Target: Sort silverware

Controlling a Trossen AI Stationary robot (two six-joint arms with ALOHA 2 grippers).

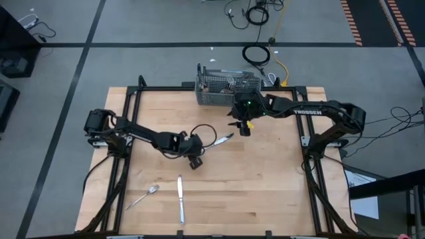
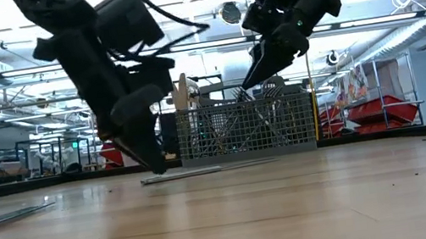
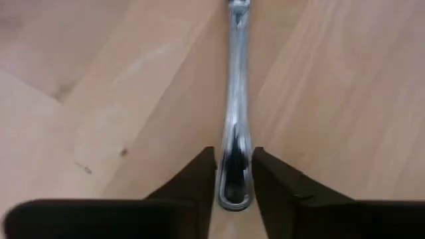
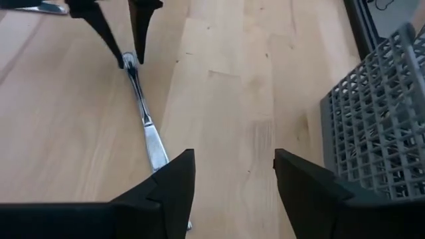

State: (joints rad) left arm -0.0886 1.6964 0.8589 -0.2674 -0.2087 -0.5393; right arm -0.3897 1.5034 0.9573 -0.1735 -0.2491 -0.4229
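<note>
A silver table knife (image 1: 223, 139) lies flat on the wooden table near its middle. My left gripper (image 3: 234, 192) is open and low over the table. Its two fingers stand on either side of the knife's rounded handle end (image 4: 129, 61), with narrow gaps showing. My right gripper (image 4: 232, 179) is open and hangs above the table over the knife's blade end, with nothing between its fingers. In the low view the right gripper (image 2: 261, 73) is well clear of the table.
A grey wire-mesh basket (image 1: 226, 86) holding several pieces of silverware stands at the table's far edge. A fork (image 1: 143, 196) and a second knife (image 1: 180, 198) lie near the table's front left. Bare wood lies to the right and in front.
</note>
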